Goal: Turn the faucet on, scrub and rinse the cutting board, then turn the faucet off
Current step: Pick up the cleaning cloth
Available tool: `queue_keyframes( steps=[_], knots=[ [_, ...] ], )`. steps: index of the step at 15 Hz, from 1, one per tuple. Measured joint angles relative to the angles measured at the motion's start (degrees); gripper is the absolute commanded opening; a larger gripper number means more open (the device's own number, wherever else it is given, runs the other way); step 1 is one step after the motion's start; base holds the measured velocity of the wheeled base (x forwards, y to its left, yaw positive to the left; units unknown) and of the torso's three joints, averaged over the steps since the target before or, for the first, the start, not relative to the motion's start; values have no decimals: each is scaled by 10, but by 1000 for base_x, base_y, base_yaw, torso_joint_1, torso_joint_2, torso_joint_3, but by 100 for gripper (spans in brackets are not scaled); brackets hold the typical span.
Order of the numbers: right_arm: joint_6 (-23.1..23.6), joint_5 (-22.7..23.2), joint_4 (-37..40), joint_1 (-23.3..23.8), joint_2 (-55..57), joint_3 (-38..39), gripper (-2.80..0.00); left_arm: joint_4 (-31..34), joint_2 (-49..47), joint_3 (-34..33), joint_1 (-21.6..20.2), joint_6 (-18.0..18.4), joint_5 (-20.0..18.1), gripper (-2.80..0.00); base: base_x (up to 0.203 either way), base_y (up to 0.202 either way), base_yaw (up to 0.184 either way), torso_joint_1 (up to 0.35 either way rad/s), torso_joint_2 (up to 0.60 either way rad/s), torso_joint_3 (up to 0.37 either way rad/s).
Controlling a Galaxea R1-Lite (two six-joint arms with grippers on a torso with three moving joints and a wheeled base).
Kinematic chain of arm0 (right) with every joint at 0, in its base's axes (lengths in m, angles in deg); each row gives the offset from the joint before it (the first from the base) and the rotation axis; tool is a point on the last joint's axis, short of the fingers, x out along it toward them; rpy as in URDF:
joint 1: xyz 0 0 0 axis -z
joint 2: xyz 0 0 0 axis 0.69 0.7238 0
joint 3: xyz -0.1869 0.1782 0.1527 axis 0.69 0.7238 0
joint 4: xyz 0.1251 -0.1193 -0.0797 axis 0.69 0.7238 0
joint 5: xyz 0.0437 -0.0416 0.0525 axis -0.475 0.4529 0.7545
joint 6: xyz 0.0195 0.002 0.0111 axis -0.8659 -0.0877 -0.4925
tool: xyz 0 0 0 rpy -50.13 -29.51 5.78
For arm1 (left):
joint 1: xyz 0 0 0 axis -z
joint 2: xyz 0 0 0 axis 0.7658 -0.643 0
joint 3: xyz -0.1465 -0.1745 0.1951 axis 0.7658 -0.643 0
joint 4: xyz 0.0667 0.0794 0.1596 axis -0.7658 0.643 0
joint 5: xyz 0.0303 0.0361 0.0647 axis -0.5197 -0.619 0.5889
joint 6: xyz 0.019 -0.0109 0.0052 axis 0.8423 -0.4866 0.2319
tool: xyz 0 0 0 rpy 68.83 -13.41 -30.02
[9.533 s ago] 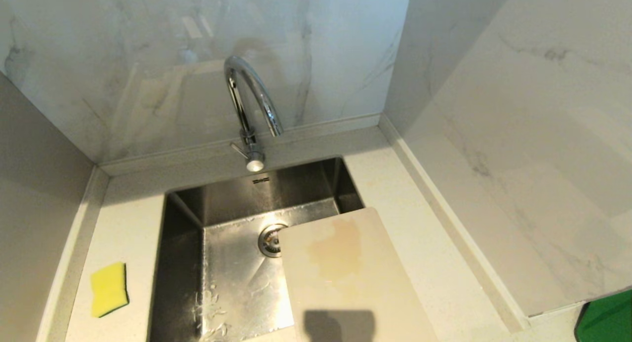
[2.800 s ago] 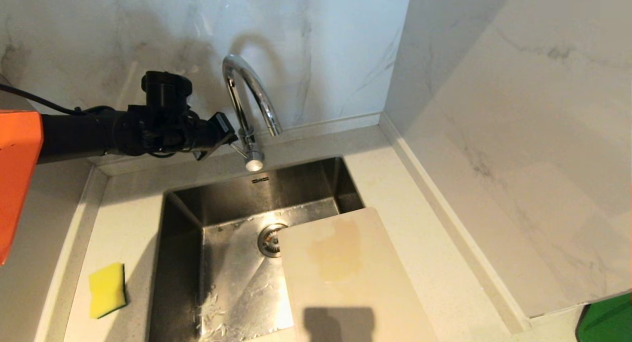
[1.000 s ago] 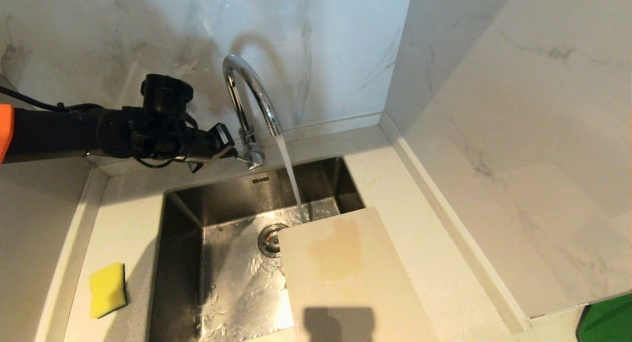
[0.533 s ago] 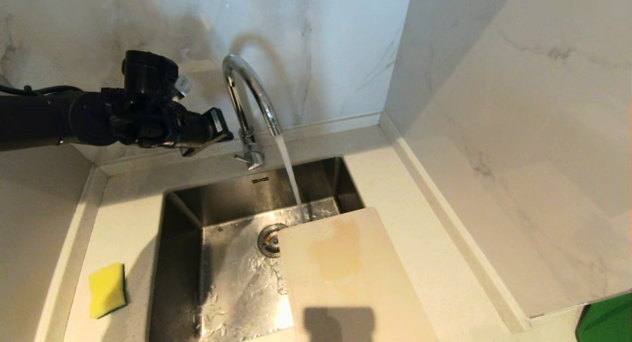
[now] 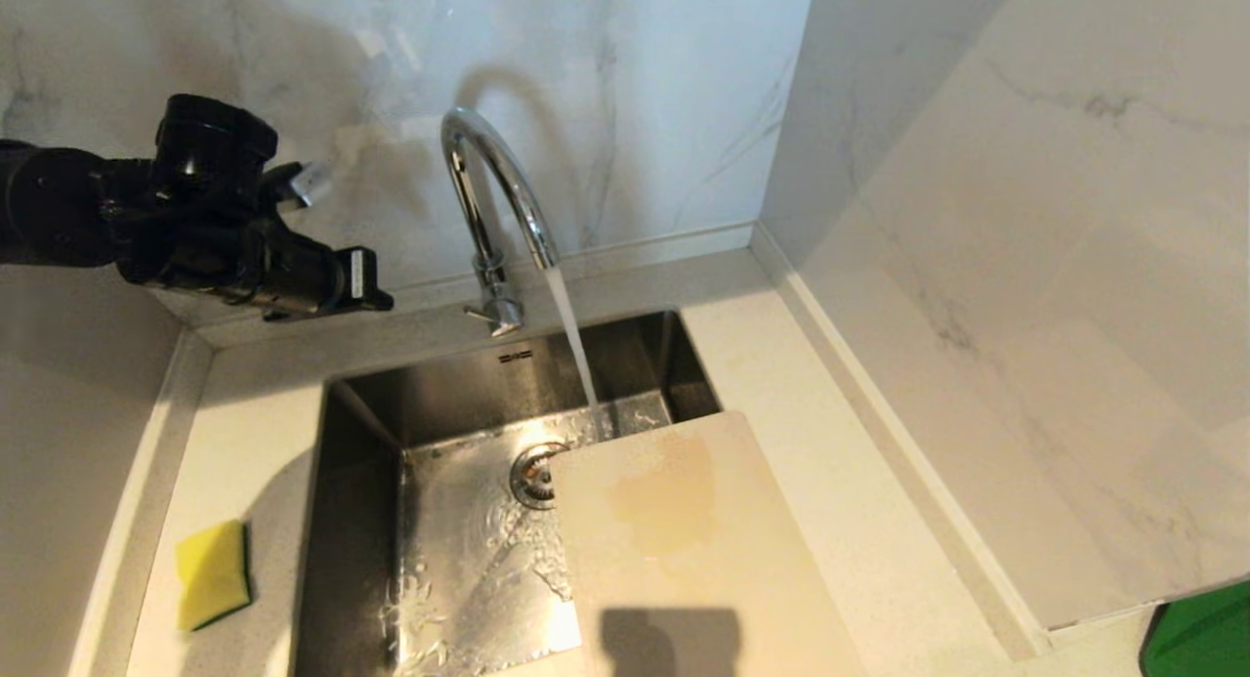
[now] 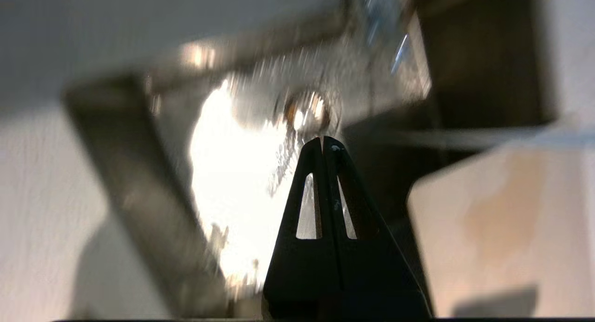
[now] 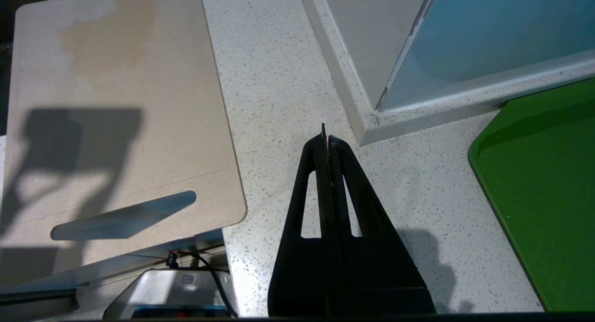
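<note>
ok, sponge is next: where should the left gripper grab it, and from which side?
Probably from straight above. The sponge lies flat on the counter left of the sink, yellow face up, green layer along its sink-side edge. Pinch across its two long sides at mid-length; nothing stands beside it. The left gripper, now shut near the faucet, must open first.

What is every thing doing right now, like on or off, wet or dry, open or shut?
Shiny chrome gooseneck faucet: on, water running.
Steel sink: wet, splashed around the drain.
Cream-white plastic cutting board: tan-stained, lying over the sink's right side.
Yellow-and-green sponge: lying untouched on the counter.
Left gripper: shut, empty.
Right gripper: shut, empty.
</note>
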Motion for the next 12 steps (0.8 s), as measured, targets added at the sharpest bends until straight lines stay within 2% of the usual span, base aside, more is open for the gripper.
queue_keyframes(
  steps=[4, 6, 9, 12],
  knots=[
    [0, 0, 0, 0, 0, 0, -280, 94, 47, -62, -29, 26, 3, -280, 0, 0, 0, 0, 0, 0],
    [0, 0, 0, 0, 0, 0, -280, 144, 70, -89, -54, 59, 4, -280, 0, 0, 0, 0, 0, 0],
    [0, 0, 0, 0, 0, 0, -280, 157, 97, -146, -92, 88, 5, -280, 0, 0, 0, 0, 0, 0],
    [0, 0, 0, 0, 0, 0, -280, 158, 118, -207, -125, 100, 5, -280, 0, 0, 0, 0, 0, 0]
  ],
)
